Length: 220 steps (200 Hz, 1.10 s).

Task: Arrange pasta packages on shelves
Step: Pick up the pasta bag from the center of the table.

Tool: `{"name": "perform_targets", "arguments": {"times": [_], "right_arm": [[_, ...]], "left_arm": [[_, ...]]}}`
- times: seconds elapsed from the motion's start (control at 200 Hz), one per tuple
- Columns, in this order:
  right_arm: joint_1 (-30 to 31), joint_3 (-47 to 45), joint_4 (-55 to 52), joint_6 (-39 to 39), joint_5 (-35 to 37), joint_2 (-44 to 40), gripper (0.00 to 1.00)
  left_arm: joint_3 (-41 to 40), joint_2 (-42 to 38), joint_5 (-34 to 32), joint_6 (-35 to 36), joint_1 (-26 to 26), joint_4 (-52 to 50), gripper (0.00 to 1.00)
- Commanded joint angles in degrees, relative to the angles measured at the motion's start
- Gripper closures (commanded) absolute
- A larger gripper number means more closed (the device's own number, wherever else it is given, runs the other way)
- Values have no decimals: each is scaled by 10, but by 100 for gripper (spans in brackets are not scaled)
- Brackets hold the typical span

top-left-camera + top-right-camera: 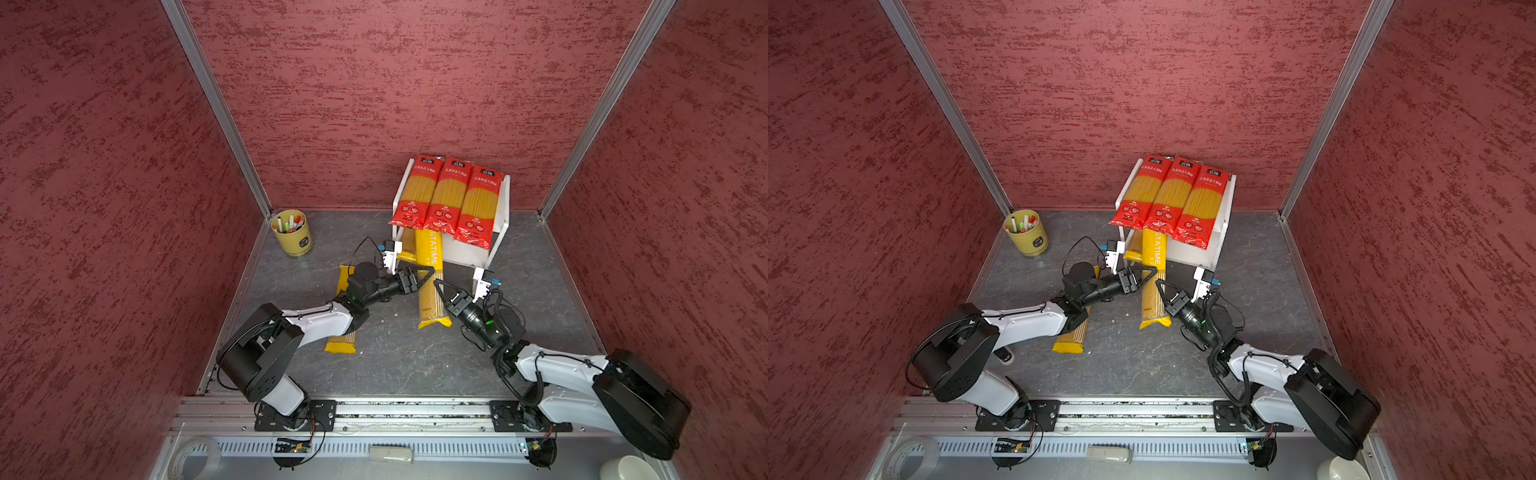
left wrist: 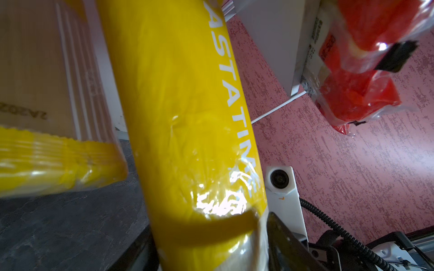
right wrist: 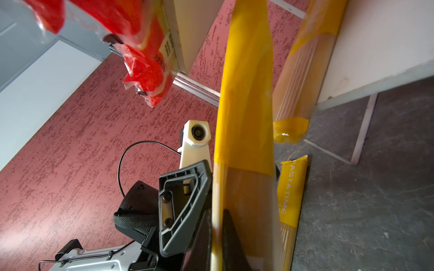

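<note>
Sliding a yellow package (image 1: 429, 301) partway into the shelves' (image 1: 500, 208) lower tier; my right end effector (image 1: 437, 284) pinches its edge, my left end effector (image 1: 420, 275) straddles it, grip unclear. Next, I push deeper.

Both arms reach forward from their bases and meet in the middle, forearms held low. The left arm (image 1: 316, 320) stretches inward toward its partner, and the left gripper (image 1: 427, 275) straddles the yellow bag (image 1: 432, 303), one jaw on either side; whether they press it cannot be told. The right arm (image 1: 557, 365) angles inward, and the right gripper (image 1: 437, 284) is pinched closed on the same bag's edge.
</note>
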Motion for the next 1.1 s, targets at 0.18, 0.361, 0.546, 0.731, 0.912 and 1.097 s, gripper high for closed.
{"name": "perform_targets", "arguments": {"times": [0.18,0.361,0.546,0.731,0.912,1.097], "right_arm": [[-13,25,124,38,-3,4,100],[-15,34,51,27,4,-1,94],[-15,27,-14,7,13,-17,75],[-15,12,-137,-37,27,-66,39],[-14,11,-185,-39,-13,-72,28],[-14,15,-143,-18,-29,-35,26]], "left_arm": [[24,9,17,-3,3,30,60],[30,8,13,-12,7,23,75],[48,1,-2,-26,14,-12,88],[79,-3,0,-53,31,-38,98],[112,7,-29,-73,40,-54,100],[151,46,-54,-126,37,-36,100]]}}
